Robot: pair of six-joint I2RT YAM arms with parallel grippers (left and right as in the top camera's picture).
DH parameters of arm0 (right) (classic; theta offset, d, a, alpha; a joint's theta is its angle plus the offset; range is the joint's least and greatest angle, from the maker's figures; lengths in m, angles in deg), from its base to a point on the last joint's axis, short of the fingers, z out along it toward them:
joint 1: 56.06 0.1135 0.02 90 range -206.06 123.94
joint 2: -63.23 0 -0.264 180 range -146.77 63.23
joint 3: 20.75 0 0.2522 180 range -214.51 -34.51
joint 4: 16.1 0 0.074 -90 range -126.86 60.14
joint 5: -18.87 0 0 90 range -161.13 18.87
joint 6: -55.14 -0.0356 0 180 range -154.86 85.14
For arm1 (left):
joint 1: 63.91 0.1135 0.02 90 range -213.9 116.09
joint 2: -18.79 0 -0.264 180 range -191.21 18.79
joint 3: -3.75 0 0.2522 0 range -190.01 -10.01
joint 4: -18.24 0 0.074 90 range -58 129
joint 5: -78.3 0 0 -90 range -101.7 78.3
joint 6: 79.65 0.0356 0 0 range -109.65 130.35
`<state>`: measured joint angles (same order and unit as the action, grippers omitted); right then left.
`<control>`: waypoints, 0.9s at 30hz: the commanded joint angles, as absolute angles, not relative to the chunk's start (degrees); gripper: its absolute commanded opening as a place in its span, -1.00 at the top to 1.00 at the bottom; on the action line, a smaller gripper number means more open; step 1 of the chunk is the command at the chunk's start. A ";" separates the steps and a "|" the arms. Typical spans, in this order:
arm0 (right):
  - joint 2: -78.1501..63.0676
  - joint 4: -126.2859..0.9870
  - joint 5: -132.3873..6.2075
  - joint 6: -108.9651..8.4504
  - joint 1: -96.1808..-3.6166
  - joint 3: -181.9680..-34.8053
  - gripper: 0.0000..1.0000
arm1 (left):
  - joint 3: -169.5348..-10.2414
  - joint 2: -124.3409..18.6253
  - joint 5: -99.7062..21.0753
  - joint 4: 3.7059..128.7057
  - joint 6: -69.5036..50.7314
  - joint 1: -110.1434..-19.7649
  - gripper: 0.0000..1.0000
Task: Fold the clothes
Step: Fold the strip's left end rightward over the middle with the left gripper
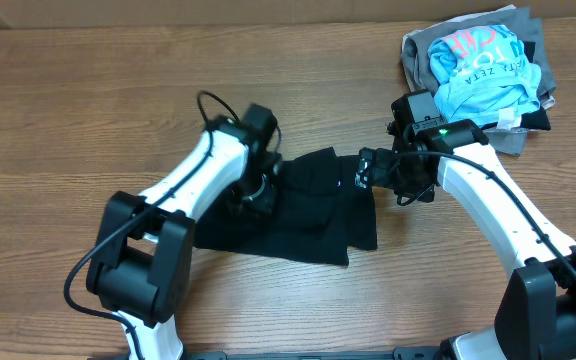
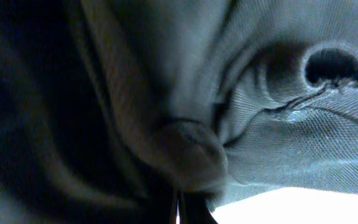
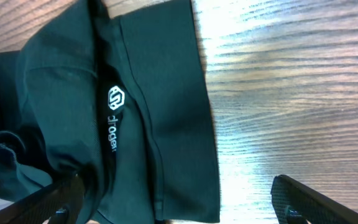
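Nearest me, the two arms rise from the near edge of the wooden table (image 1: 58, 120). The left arm (image 1: 183, 180) leans in toward the middle, and the right arm (image 1: 498, 200) does the same from its side. Between them the black shirt (image 1: 313, 215) lies rumpled on the middle of the table, lying flat at its right end and bunched up toward the left.

The left gripper (image 1: 256, 192) is pressed down on the shirt's left part, clenched on a fold of the fabric. Its wrist view is filled with gathered dark cloth right at the lens, which hides nearly everything else. The right gripper (image 1: 368, 170) is poised over the shirt's far right edge, its fingers (image 3: 55, 199) spread wide and holding nothing. A small white logo (image 3: 114, 99) shows on the cloth beneath it.

At the far right, well apart from the black shirt, sits a pile of clothes (image 1: 528, 35), with a light blue shirt (image 1: 488, 70) with pink lettering on top of grey pieces.
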<state>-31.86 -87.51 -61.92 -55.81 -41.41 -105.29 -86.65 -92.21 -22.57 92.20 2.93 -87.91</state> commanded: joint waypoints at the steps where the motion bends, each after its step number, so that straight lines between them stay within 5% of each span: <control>1: -32.05 -87.34 -61.59 -55.87 -41.69 -104.94 -1.00 | -84.12 -91.45 -24.26 90.15 0.85 -89.18 0.92; 8: -32.05 -87.31 -59.47 -56.07 -41.69 -104.94 -1.00 | -87.48 -91.25 -26.33 89.10 1.29 -89.31 0.92; 20: -32.16 -78.66 -57.90 -56.16 -41.67 -97.01 -1.00 | -118.72 -91.03 -25.81 103.59 9.12 -88.20 0.92; 27: -32.16 -72.19 -57.94 -57.45 -41.67 -88.90 -1.00 | -128.57 -91.03 -18.09 106.30 9.12 -88.18 0.75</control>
<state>-31.88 -73.76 -58.45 -56.27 -41.41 -91.31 -125.76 -92.12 -22.68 105.76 7.85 -88.29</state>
